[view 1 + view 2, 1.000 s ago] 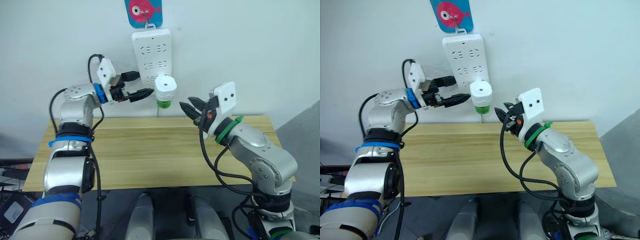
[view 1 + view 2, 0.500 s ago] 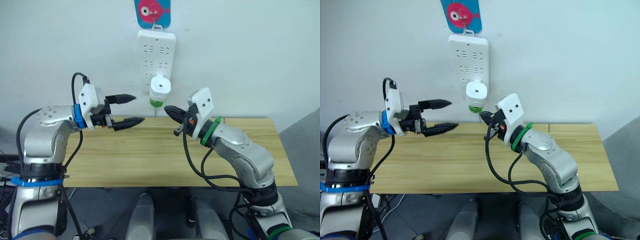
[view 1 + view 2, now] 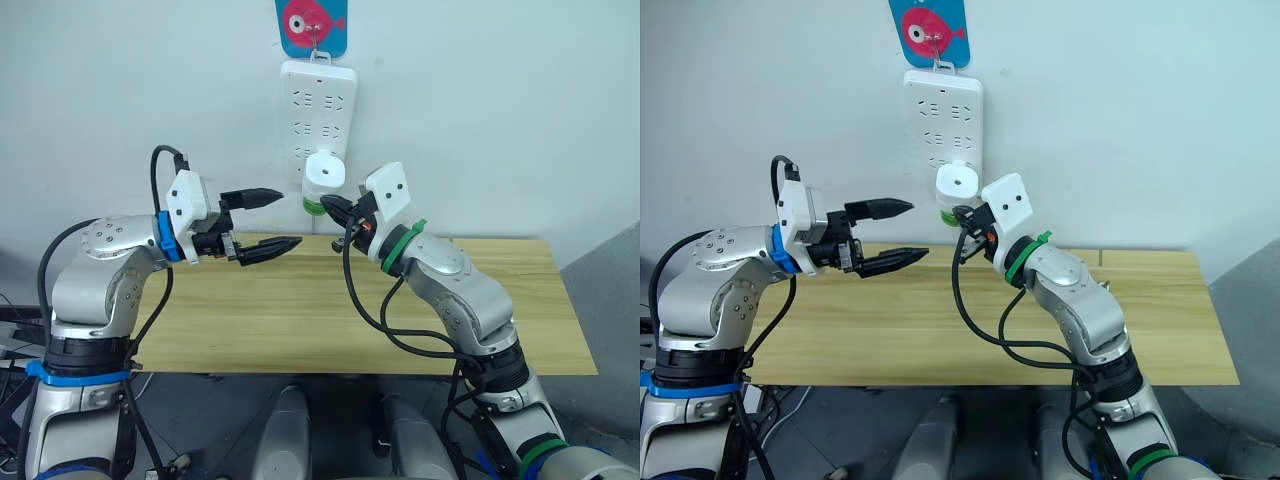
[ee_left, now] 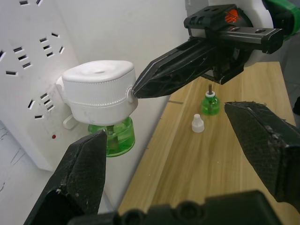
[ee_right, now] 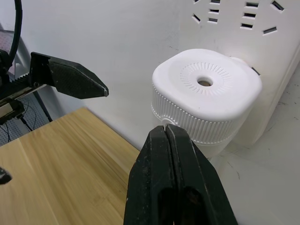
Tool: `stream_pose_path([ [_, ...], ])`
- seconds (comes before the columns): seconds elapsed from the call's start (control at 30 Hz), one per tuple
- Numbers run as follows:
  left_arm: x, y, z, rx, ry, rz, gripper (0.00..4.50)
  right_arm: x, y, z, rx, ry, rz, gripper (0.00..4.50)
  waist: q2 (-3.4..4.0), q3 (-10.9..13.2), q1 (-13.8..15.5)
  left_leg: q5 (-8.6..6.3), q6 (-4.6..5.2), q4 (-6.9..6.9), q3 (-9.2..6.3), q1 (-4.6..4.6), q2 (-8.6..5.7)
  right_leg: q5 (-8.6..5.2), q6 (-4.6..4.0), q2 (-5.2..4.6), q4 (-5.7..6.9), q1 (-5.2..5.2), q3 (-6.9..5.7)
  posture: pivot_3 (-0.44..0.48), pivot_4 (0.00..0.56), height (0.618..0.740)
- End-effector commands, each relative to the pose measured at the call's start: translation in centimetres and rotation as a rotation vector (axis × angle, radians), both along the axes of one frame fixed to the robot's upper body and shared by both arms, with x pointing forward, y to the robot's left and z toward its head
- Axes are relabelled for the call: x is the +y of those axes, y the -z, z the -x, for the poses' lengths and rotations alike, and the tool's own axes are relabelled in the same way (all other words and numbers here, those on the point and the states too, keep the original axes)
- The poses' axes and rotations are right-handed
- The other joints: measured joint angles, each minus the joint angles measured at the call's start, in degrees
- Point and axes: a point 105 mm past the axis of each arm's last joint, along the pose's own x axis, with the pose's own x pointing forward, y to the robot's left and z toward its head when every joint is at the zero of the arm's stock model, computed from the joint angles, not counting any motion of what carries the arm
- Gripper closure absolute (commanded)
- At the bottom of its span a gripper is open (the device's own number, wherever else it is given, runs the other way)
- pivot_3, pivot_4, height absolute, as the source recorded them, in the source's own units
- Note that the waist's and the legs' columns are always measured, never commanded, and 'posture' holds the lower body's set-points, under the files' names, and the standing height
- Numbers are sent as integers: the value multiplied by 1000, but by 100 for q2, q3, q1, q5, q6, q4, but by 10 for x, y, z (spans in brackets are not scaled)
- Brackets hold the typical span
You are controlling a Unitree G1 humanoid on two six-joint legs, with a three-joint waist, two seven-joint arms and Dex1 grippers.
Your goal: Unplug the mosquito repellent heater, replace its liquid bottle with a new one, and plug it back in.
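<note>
A wooden table (image 3: pixel 300 320) stands against a white wall, and a long white power strip (image 3: pixel 318 110) hangs on that wall under a blue card with a pink fish (image 3: pixel 311 25).

The left gripper (image 3: pixel 268 220) is held over the table's back edge, pointing toward the strip, its two black fingers (image 4: pixel 79 173) spread wide with nothing between them. It is to the left of the heater and apart from it.

The right gripper (image 5: pixel 169 136) reaches up from the table's right side. Its fingers are pressed together with nothing between them, and their tip is at the ribbed side of the heater; in the left wrist view the tip seems to touch a small button there, though actual contact is hard to confirm.

The heater (image 3: pixel 324 178) is plugged into the lower part of the strip, above the table and clear of it. It is a white rounded unit with a flat top and a small hole in the middle of that top (image 5: pixel 204 82). A green bottle (image 4: pixel 115 138) hangs from its underside.

On the table near the wall, seen from the left wrist, a second green bottle (image 4: pixel 210 104) stands upright with a thin wick sticking up. Just beside it lies a small white cap (image 4: pixel 198 123).
</note>
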Motion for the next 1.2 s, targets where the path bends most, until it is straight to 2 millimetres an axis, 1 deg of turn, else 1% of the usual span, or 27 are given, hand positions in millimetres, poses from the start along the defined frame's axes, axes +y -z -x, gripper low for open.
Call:
stream_pose_path([
  [0.03, 2, -10, -1, -44, -2, -6, 0, -2, -13, 3, -57, 0, -23, 4477, 0, 0, 0, 0, 0, 0, 0, 1, 0, 0, 0, 0, 0, 0, 0, 335, 217, 740],
  [0.23, 0, -11, -3, -50, -1, -6, 0, 2, -13, 4, -58, -7, -22, 4477, 0, 0, -4, 0, 0, 0, 0, 1, 0, 0, 0, 0, 0, 1, 1, 332, 221, 740],
  [0.4, -2, -13, -5, -58, -1, -2, 0, 2, -12, -1, -66, 26, -13, 4477, 0, 0, -7, 0, 0, -1, 0, 1, 0, 0, -1, 0, 0, 0, 0, 333, 223, 740],
  [0.63, -3, -12, -6, -55, -3, 5, 0, -11, -18, -15, -110, 174, -14, 4477, 0, 0, -5, 0, 0, 0, 0, 4, 1, -1, -1, 1, 5, 1, 1, 329, 227, 740],
  [0.8, -4, -11, -8, -49, -1, 7, 0, -15, -22, -16, -119, 194, -41, 4477, 0, 0, 9, 5, -2, 4, 1, 8, 4, -7, -19, 1, 11, 4, 0, 322, 228, 740],
  [0.9, -2, -11, -10, -45, -5, 5, 0, -11, -23, -8, -87, 125, -71, 4477, 0, 0, 13, 9, -2, 4, 1, 7, 4, -9, -23, 1, 11, 4, -1, 322, 228, 740],
  [0.97, 0, -11, -12, -37, -18, 3, 0, -4, -21, 4, -57, 28, -75, 4477, 0, 0, 16, 9, -2, 3, 1, 7, 4, -9, -22, 1, 11, 4, -1, 322, 228, 740],
  [1.07, 3, -8, -15, -34, -33, -12, 0, 1, -18, 18, -41, -66, -47, 4477, 0, 0, 24, 9, -2, -1, 5, 4, 4, 0, -6, 0, 3, 3, 0, 322, 226, 740],
  [1.1, 4, -7, -15, -34, -35, -17, 0, 1, -16, 22, -42, -83, -28, 4477, 0, 0, 23, 8, -2, -5, 7, 3, 3, 0, -5, -1, 1, 3, 1, 322, 226, 740],
  [1.2, 11, -4, -17, -28, -53, -36, 0, -5, -5, 43, -13, -161, 32, 4477, 0, 0, 27, 8, -2, -22, 7, 4, 4, -6, -11, -1, -2, -1, -2, 323, 225, 740],
])
